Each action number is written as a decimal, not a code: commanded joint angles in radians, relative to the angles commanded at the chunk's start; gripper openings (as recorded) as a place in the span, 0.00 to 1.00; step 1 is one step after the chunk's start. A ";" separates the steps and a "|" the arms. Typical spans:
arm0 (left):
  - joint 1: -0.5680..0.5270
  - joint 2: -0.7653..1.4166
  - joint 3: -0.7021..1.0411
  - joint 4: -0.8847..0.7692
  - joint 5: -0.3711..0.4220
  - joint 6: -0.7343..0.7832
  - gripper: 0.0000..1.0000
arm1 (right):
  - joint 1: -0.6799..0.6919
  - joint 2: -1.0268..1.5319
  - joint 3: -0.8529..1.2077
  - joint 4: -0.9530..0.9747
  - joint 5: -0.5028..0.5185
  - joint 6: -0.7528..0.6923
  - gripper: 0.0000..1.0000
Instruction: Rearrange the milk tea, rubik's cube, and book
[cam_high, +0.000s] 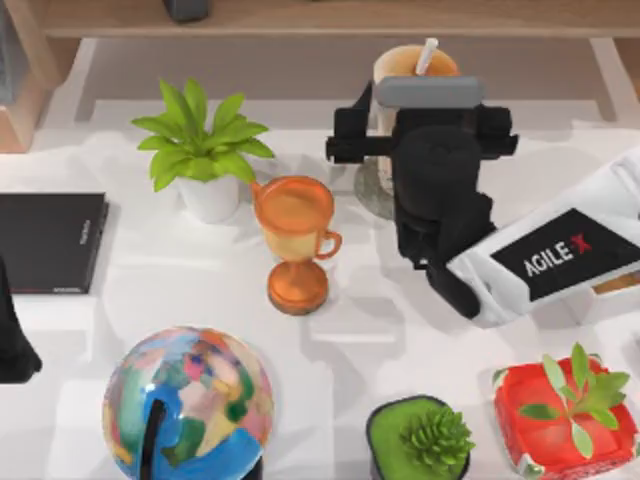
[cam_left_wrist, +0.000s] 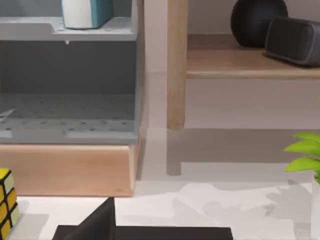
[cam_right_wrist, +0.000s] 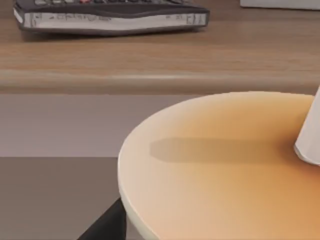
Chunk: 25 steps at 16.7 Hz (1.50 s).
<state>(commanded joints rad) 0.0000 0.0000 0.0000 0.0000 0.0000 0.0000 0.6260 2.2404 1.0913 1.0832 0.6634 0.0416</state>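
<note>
A: Closest under the right wrist lens: the pale, tan-orange top of the milk tea (cam_right_wrist: 225, 165), with the white straw (cam_right_wrist: 310, 140) rising at its edge.

B: And from above? Seen right at the right claw (cam_high: 425, 140), which sits against the cup's side. Milk tea (cam_high: 400, 68) just beyond the claw, standing on the worktop (cam_high: 400, 330) near its back edge.

A: Claw spread or clamped on it?

B: Cannot tell; hidden under the arm's own body.

A: Long axis of the cup?

B: Upright, straw (cam_high: 427, 55) pointing up. Calls for a level grasp from the side, probably, then a straight lift to keep the drink in. Right arm plainly the nearer one.

A: Left claw (cam_high: 15, 345)?

B: Parked at the worktop's left edge, beside the black slab (cam_high: 50, 240). Spread or pressed together, again cannot tell.

A: Other task things?

B: Rubik's cube (cam_left_wrist: 6, 200) low and just off to one side ahead of the left claw. Book (cam_left_wrist: 97, 10) farther ahead and higher, standing on the upper level of a grey rack (cam_left_wrist: 70, 75).

A: Containers?

B: Cup holding the tan drink. Orange trophy cup (cam_high: 293, 240) off to the right claw's side, towards the left arm, its bowl apparently empty. White pot (cam_high: 210, 198) beyond the trophy cup, holding a leafy plant.
</note>
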 joint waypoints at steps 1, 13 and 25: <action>0.000 0.000 0.000 0.000 0.000 0.000 1.00 | 0.000 0.000 0.000 0.000 0.000 0.000 1.00; 0.000 0.000 0.000 0.000 0.000 0.000 1.00 | 0.045 -0.056 -0.113 0.054 0.046 0.005 1.00; 0.000 0.000 0.000 0.000 0.000 0.000 1.00 | 0.064 -0.213 -0.154 -0.086 0.072 0.009 1.00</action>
<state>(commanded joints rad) 0.0000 0.0000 0.0000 0.0000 0.0000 0.0000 0.6900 2.0277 0.9376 0.9969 0.7351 0.0503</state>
